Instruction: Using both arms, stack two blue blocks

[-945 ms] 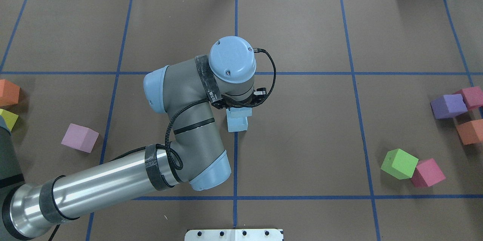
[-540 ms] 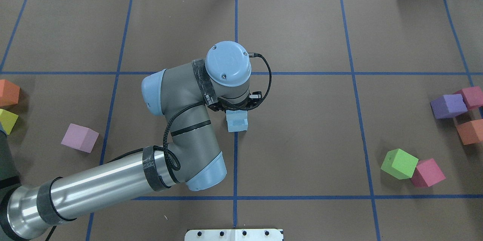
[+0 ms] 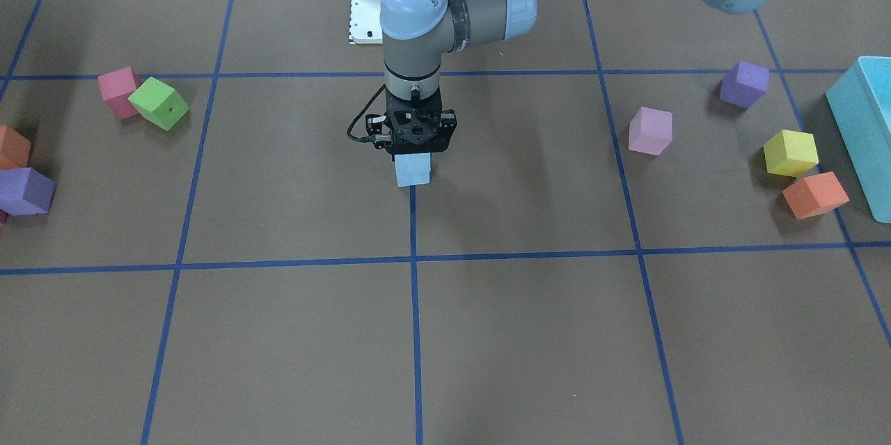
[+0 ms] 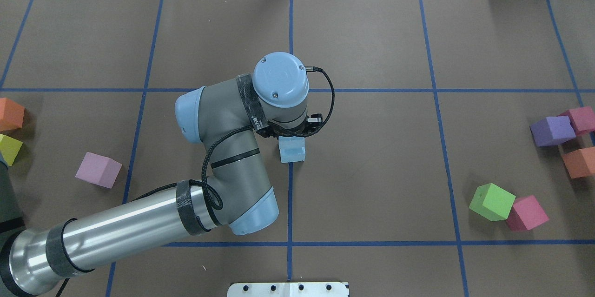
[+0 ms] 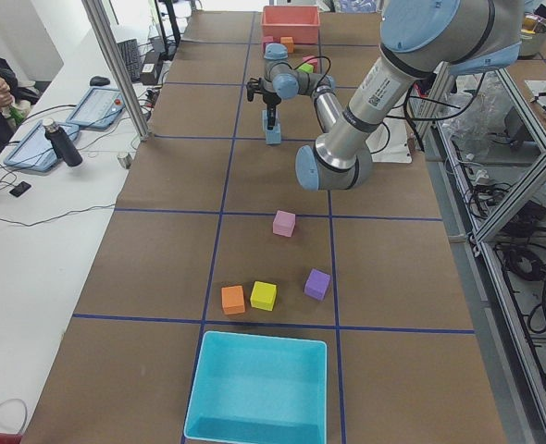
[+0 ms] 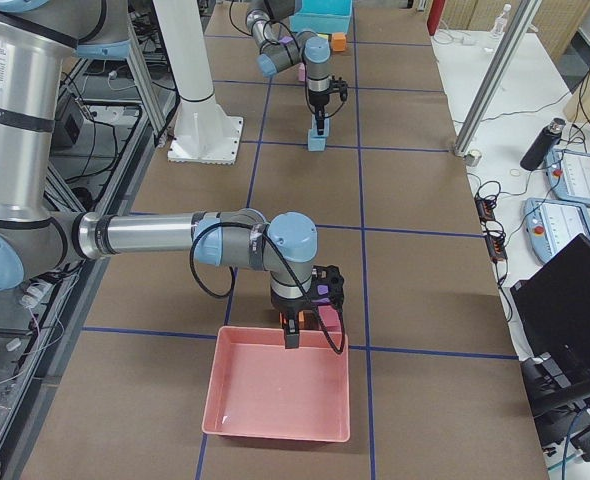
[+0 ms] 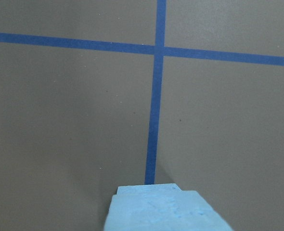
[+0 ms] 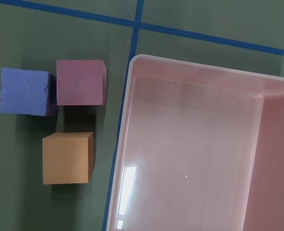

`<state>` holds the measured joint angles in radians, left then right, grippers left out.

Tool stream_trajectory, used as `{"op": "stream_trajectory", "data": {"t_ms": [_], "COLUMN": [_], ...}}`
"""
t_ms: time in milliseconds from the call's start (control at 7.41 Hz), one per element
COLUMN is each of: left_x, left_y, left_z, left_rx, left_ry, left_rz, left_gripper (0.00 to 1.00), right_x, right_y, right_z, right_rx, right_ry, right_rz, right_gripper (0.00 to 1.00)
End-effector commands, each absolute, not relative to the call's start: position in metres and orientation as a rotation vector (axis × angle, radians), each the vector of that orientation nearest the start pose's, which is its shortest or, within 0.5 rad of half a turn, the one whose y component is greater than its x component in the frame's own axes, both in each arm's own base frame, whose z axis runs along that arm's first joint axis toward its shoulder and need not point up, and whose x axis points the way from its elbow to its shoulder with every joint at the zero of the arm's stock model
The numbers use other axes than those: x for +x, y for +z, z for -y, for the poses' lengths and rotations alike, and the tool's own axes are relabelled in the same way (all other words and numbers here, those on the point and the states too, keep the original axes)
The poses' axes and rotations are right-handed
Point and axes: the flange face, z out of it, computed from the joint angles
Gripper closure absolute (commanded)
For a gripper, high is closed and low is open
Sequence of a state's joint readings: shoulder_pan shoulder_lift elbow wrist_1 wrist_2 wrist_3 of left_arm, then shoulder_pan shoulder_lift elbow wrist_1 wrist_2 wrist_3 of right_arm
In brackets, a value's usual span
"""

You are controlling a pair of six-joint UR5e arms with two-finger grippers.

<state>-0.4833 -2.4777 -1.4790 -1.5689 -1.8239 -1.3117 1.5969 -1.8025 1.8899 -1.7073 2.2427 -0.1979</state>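
Two pale blue blocks stand at the table's centre on the blue tape line. The upper block (image 4: pixel 290 142) rests on the lower block (image 4: pixel 294 155), slightly offset. My left gripper (image 3: pixel 415 150) points straight down and is shut on the upper blue block, which fills the bottom of the left wrist view (image 7: pixel 166 211). My right gripper (image 6: pixel 291 338) hangs over the rim of a pink tray (image 6: pixel 275 395), far from the blocks. I cannot tell whether it is open or shut, and its fingers do not show in the right wrist view.
A lilac cube (image 4: pixel 98 169), a yellow cube (image 3: pixel 790 152), an orange cube (image 3: pixel 814 194) and a turquoise box (image 3: pixel 863 131) lie on my left side. Green (image 4: pixel 492 201), magenta (image 4: pixel 526 213), purple (image 4: pixel 552 130) and orange (image 4: pixel 578 162) cubes lie on my right.
My left gripper has come down and a little to the left with the blue block. That block hung above the lower one and now rests on it.
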Motion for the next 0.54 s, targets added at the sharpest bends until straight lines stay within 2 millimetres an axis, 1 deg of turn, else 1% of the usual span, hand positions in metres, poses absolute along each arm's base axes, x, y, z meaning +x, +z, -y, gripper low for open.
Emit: {"op": "stream_trajectory", "data": {"t_ms": [0, 405], "left_x": [0.6083, 0.6072], "left_y": [0.1360, 0.1374], "left_z": [0.4414, 0.4408], "left_rx": [0.071, 0.072], "left_ry": [-0.098, -0.098], "left_rz": [-0.835, -0.836], "left_gripper": [0.82, 0.75], "right_x": [0.0814, 0.0814], "right_y": [0.6254, 0.6276], "right_z": [0.3868, 0.3866], "right_rx": [0.027, 0.022], "right_ry": [-0.148, -0.147], "right_rz": [0.674, 0.674], "right_gripper": [0.00, 0.00]}}
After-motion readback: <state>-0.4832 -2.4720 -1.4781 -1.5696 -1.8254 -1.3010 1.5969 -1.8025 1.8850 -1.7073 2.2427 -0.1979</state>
